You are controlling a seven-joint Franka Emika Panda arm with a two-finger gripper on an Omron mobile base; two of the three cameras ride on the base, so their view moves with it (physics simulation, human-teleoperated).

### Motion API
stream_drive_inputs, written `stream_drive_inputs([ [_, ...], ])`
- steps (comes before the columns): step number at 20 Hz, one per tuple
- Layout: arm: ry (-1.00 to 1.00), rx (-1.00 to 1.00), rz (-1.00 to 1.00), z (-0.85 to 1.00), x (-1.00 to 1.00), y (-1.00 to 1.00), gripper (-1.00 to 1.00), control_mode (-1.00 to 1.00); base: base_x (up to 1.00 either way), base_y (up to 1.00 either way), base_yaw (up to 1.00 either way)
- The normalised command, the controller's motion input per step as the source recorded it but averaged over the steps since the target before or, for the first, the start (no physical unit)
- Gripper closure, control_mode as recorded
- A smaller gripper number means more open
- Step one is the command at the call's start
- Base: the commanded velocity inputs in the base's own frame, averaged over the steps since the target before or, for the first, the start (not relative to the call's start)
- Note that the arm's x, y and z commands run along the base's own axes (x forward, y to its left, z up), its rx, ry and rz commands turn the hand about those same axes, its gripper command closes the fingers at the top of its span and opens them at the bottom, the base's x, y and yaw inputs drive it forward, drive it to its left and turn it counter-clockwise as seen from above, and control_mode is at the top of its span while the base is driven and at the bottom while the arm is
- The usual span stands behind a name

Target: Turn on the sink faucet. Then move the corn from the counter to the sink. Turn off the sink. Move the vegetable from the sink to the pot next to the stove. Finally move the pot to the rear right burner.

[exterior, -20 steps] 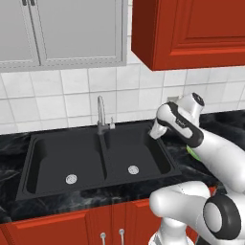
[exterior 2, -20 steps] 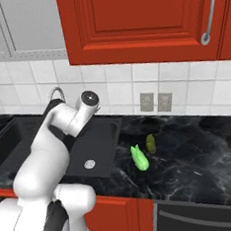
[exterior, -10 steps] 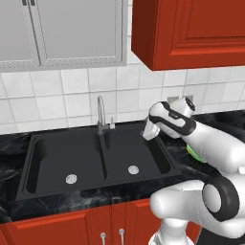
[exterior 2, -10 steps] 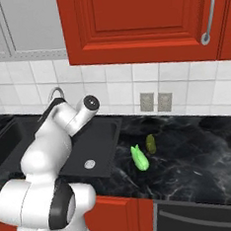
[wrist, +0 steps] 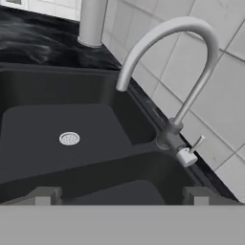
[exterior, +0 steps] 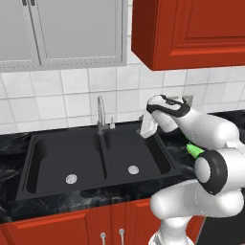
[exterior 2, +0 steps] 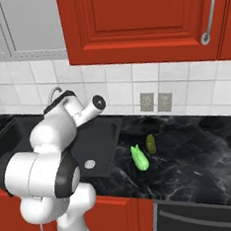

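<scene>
Over the right basin of the sink (exterior: 48,191): gripper (exterior: 146,127) with jaws spread wide, holding nothing, aimed at the faucet (wrist: 168,72). No water visible, so judged to be the first step. Best to come at the small lever (wrist: 191,150) beside the faucet base from the side and nudge it with one fingertip (wrist: 194,195), staying clear of the arched spout. Open room above both basins; tiled wall close behind the faucet. Corn (exterior 2: 150,143) waiting on the counter (exterior 2: 201,164) right of the sink, beside a green vegetable (exterior 2: 139,158).
</scene>
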Motion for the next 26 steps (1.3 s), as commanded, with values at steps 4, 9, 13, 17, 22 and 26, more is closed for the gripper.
stream_drive_inputs([
  [4, -0.02, 0.01, 0.06, -0.03, 0.05, 0.04, -1.00, -1.00, 0.00, 0.00, 0.00],
  [9, 0.00, 0.00, 0.04, -0.03, 0.11, 0.11, -1.00, -1.00, 0.00, 0.00, 0.00],
  [13, 0.00, 0.00, 0.00, -0.06, 0.17, 0.25, -1.00, -1.00, 0.00, 0.00, 0.00],
  [17, 0.00, 0.00, 0.00, -0.07, 0.21, 0.31, -1.00, -1.00, 0.00, 0.00, 0.00],
  [22, -0.02, 0.00, 0.00, -0.12, 0.24, 0.23, -1.00, -1.00, 0.00, 0.00, 0.00],
  [26, -0.02, 0.00, 0.00, -0.14, 0.34, 0.12, -1.00, -1.00, 0.00, 0.00, 0.00],
])
